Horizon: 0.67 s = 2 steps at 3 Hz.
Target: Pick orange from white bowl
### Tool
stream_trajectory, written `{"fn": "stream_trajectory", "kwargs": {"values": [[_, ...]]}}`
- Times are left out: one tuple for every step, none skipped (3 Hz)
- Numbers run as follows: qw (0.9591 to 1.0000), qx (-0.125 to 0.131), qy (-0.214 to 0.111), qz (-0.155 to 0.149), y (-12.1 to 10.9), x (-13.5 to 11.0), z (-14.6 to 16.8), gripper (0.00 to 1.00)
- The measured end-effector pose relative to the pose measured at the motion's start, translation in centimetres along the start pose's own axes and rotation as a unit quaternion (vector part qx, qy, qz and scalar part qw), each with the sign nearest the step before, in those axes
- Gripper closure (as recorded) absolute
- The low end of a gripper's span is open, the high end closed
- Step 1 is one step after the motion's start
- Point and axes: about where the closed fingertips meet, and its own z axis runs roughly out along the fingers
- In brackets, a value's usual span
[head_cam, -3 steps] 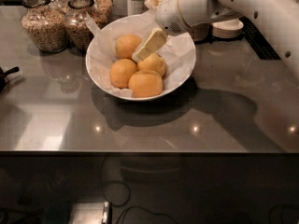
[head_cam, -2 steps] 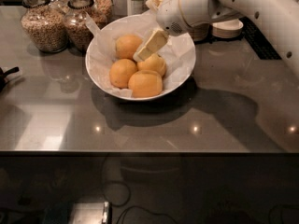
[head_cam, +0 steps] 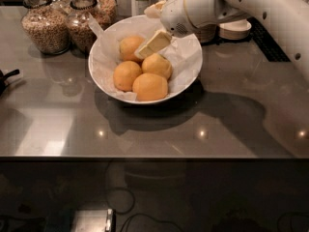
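The white bowl (head_cam: 193, 74), wide and lined with crinkled white paper, stands on the grey counter and holds several oranges. One orange (head_cam: 127, 46) lies at the back, one (head_cam: 158, 66) in the middle, one (head_cam: 125, 75) at the left and one (head_cam: 150, 87) at the front. My gripper (head_cam: 150, 45) reaches in from the upper right on a white arm. It hangs low inside the bowl, just above and between the back orange and the middle orange. It holds nothing that I can see.
Two glass jars of grain (head_cam: 44, 25) (head_cam: 82, 25) stand at the back left, close to the bowl's rim. Small stacked white bowls (head_cam: 235, 29) sit at the back right behind the arm. A dark object (head_cam: 6, 79) lies at the left edge.
The gripper has shifted very slightly left over the oranges. The oranges and the bowl have not moved.
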Motion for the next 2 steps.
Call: {"fn": "stream_trajectory", "kwargs": {"values": [[1.0,0.0,0.0,0.0,0.0,0.0,0.0,0.32],[1.0,-0.008,0.001,0.006,0.2,0.6,1.3,0.31]]}}
